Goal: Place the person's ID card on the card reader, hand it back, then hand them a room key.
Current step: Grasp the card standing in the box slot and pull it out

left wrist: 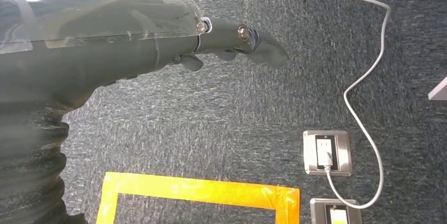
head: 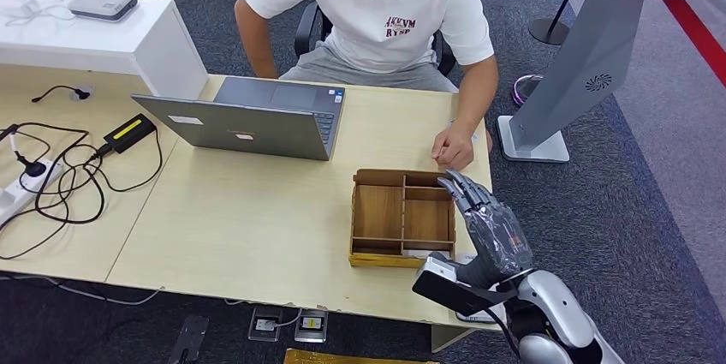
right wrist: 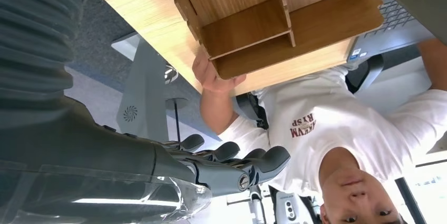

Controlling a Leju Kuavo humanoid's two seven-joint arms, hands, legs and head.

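Hovering right hand, fingers spread empty at wooden tray's right edge, near person's hand

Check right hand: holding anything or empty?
Empty. The right hand is raised beside the wooden tray, fingers extended and apart; the right wrist view shows nothing in them.

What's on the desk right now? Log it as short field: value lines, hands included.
right hand: raised beside the wooden tray, fingers extended, holding nothing
left hand: hanging over the carpet, holding nothing
wooden tray: divided into compartments, near the desk's front edge
person's hand: resting on the desk just behind the tray
laptop: open, facing the person
desk: light wood
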